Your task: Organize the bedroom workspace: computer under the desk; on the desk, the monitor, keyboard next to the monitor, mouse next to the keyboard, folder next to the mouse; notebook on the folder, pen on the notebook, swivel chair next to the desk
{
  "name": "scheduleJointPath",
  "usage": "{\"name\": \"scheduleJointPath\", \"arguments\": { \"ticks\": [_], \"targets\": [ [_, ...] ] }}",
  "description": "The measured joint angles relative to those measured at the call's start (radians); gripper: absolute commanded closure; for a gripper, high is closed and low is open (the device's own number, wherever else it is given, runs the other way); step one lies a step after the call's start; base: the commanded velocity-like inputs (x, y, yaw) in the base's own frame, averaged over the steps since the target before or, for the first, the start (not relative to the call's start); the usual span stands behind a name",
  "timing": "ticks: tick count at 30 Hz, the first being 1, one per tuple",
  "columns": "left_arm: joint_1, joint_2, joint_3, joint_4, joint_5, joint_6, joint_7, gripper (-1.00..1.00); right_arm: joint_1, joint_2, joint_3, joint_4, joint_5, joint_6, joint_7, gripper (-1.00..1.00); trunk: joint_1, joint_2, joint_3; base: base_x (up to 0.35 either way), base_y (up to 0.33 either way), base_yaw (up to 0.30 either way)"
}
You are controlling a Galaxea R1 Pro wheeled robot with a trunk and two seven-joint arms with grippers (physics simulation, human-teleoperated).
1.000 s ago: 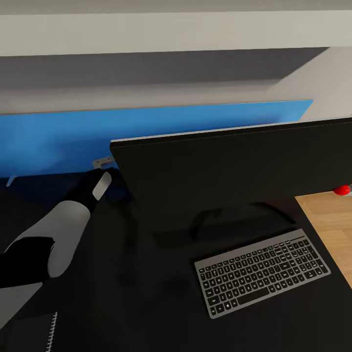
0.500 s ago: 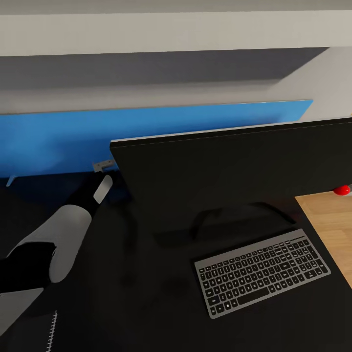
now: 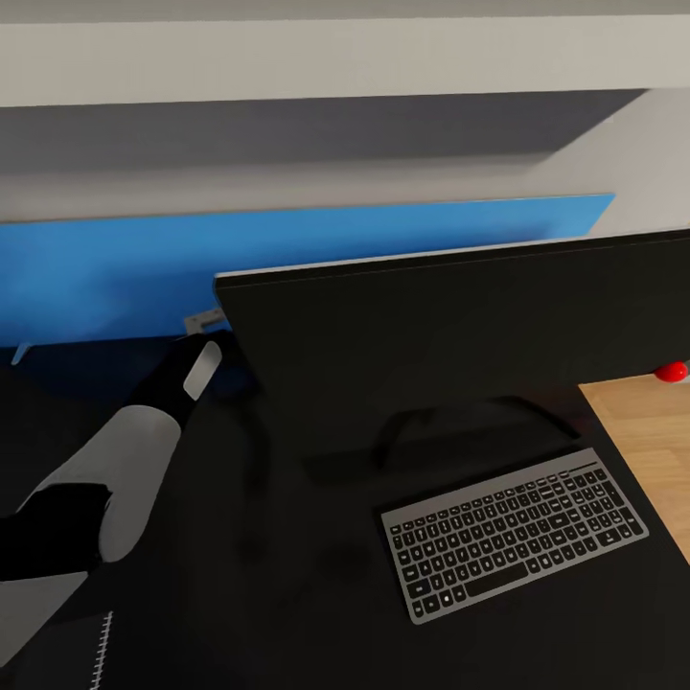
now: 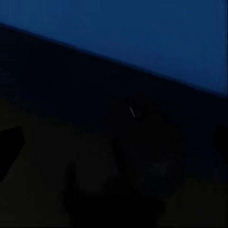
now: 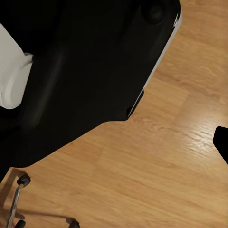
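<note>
Head view: monitor [image 3: 460,345] stands upright on the glossy black tabletop [image 3: 287,575], black front toward the camera, red dot [image 3: 671,370] at its lower right corner. Keyboard [image 3: 514,533] lies flat just in front of the monitor's curved stand, key legends too small to read. No brand or label legible anywhere. Left gripper [image 3: 203,326] reaches to the monitor's left edge, near the blue back panel [image 3: 115,273]; jaws hidden, cannot tell if apart or together. Notebook [image 3: 67,652] with spiral edge sits well left of the keyboard. Left wrist view is dark, blurred. Right wrist view: wood floor [image 5: 156,171], chair castors [image 5: 23,179]; right jaws' state cannot be told.
</note>
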Motion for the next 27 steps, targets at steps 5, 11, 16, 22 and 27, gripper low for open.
{"name": "scheduleJointPath", "arguments": {
  "ticks": [5, 11, 16, 22, 27],
  "targets": [
    [-0.006, 0.000, -0.001, 0.000, 0.033, -0.004, -0.008, -1.00, 0.000, 0.000, -0.001, 0.000, 0.000, 0.000, 0.000, -1.00, 0.000, 0.000, -0.006, 0.000, 0.000, 0.000],
    [-0.017, 0.000, -0.001, 0.000, 0.048, -0.014, -0.010, -1.00, 0.000, 0.000, -0.001, 0.000, 0.000, -0.003, -0.001, -1.00, 0.000, 0.000, -0.015, 0.000, 0.000, 0.000],
    [-0.020, 0.001, -0.001, 0.005, 0.052, -0.037, -0.011, -1.00, 0.000, 0.000, -0.001, 0.000, 0.000, -0.005, -0.002, -1.00, 0.000, 0.000, -0.022, 0.000, 0.000, 0.000],
    [-0.021, 0.002, 0.000, 0.007, 0.054, -0.047, -0.011, -1.00, 0.000, 0.000, -0.001, 0.000, 0.000, -0.006, -0.002, -1.00, 0.000, 0.000, -0.032, 0.000, 0.000, 0.000],
    [-0.023, 0.001, 0.000, 0.017, 0.054, -0.052, -0.011, -1.00, 0.000, 0.000, -0.001, 0.000, 0.000, -0.007, -0.002, -1.00, 0.000, 0.000, -0.039, 0.000, 0.000, 0.000]
  ]
}}
